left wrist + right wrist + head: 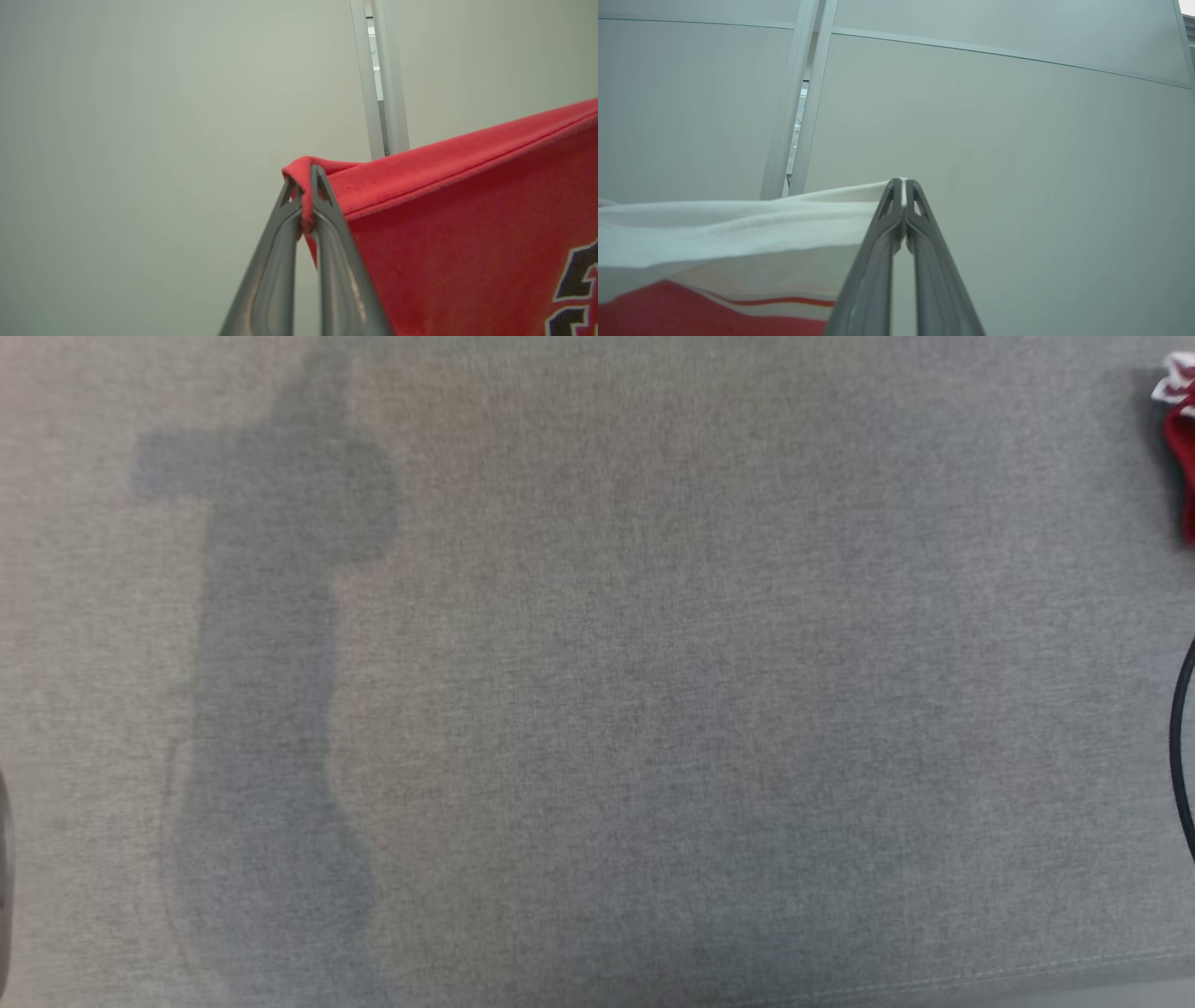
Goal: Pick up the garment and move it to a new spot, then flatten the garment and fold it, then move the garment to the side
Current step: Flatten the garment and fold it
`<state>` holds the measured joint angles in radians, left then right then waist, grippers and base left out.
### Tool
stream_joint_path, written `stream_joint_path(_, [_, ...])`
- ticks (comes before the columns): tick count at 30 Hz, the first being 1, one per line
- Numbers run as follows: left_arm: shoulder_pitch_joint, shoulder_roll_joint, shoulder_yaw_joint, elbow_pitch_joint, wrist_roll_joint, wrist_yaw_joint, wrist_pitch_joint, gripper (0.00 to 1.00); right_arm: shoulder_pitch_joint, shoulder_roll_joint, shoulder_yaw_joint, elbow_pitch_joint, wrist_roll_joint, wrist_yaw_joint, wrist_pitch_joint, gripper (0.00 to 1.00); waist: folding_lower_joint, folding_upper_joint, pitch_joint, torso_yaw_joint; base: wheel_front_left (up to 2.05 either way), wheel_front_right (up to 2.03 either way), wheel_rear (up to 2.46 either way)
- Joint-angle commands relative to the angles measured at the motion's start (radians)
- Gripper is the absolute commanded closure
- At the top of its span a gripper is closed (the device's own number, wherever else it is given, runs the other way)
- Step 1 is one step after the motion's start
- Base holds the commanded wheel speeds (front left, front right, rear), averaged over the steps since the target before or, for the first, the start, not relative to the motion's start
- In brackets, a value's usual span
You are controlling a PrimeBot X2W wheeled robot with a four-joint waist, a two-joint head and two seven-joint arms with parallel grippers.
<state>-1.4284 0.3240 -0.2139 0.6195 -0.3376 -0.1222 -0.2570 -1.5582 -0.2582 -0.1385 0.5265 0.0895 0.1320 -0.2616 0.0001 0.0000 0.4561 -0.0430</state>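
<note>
The left claw (304, 175) grips a red hem corner of the garment (448, 224), which runs off to the right of the frame. The right claw (902, 183) pinches its white edge, cloth trailing to the lower left. The garment hangs stretched between both arms. Dark-outlined lettering at lower right is cropped and unreadable.

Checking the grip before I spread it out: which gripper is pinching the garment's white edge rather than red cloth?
The right gripper: it is shut on the white edge of the garment. The left gripper is shut on a red fold instead.
</note>
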Motion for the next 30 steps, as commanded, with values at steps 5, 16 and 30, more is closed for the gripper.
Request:
stream_joint_path(5, [0.000, -0.025, 0.050, 0.012, 0.008, 0.006, -0.008, 1.00, 0.049, 0.024, -0.059, -0.022, -0.012, -0.003, -0.004, 1.00, -0.0001, 0.0000, 0.131, -0.017, 0.00, 0.00, 0.00])
stream_joint_path(16, [0.586, -0.148, 0.214, -0.091, -0.014, -0.005, -0.008, 1.00, 0.644, 0.055, -0.055, -0.134, 0.179, -0.004, -0.004, 1.00, -0.0001, 0.0000, 0.023, -0.010, 0.00, 0.00, 0.00])
stream_joint_path(30, [1.059, -0.261, 0.253, -0.112, -0.040, -0.007, -0.008, 1.00, 1.188, 0.109, 0.075, -0.182, 0.360, -0.003, -0.004, 1.00, -0.0001, 0.0000, -0.152, -0.018, 0.00, 0.00, 0.00])
